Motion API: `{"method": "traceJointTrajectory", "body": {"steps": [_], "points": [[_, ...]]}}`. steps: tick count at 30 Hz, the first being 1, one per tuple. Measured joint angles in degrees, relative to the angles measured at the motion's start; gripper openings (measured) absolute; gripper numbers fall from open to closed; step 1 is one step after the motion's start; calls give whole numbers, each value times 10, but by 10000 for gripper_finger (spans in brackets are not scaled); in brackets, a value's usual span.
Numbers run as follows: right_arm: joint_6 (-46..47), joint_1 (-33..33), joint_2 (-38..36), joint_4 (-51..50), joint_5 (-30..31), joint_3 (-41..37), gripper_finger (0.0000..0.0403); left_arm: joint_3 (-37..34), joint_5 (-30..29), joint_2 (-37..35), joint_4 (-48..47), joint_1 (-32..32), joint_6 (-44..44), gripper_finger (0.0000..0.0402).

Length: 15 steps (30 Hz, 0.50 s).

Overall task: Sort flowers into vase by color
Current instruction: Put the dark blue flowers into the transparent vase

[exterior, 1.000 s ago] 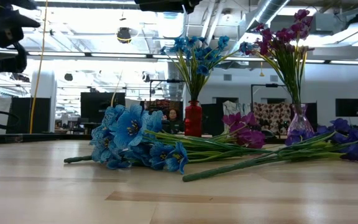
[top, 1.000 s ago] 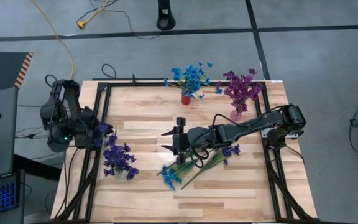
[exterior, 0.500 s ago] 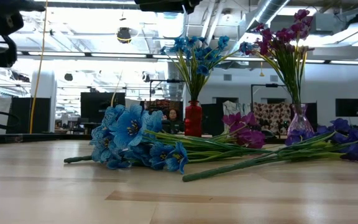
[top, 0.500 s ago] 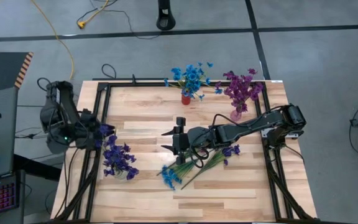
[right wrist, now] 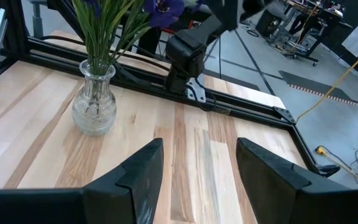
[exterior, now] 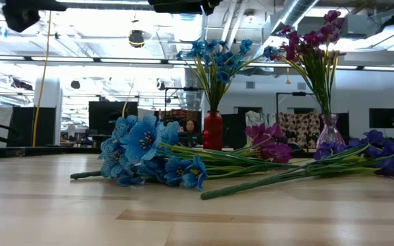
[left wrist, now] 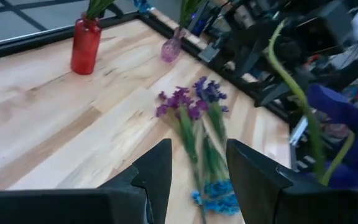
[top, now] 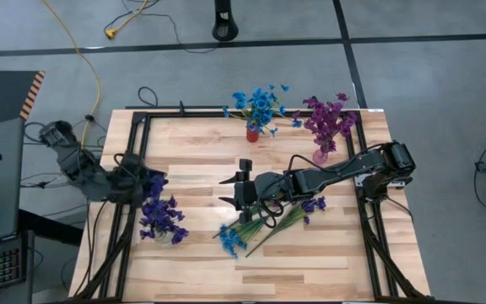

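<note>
Three vases are already on your table: a red vase (top: 252, 133) with blue flowers (top: 260, 103) at the far edge, a pink glass vase (top: 321, 155) with magenta flowers (top: 327, 118) beside it, and a clear glass vase (right wrist: 94, 103) holding dark violet flowers (top: 160, 215) near the left side. A loose bunch of flowers (top: 264, 221) lies flat mid-table, stems together, with blue heads toward the near-left, and a few magenta ones and violet heads at the right end.

Your right gripper (top: 229, 191) hovers over the middle of the table (top: 310, 253), just beside that bunch, fingers spread and holding nothing. Your left gripper (left wrist: 197, 177) sits at the table's left rail, close to the violet bouquet; its fingers stand apart with nothing between them.
</note>
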Motion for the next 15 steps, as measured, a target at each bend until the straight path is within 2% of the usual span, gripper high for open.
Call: {"method": "traceJointTrajectory", "body": {"steps": [8, 13, 15], "points": [[0, 8, 0, -35, 0, 0, 230, 0, 129, 1, 23, 157, 92, 139], [1, 12, 0, -77, 1, 0, 230, 0, 211, 1, 71, 225, 172, 139], [2, 15, 0, -88, 1, 0, 230, 0, 227, 1, 84, 242, 198, 139]]}}
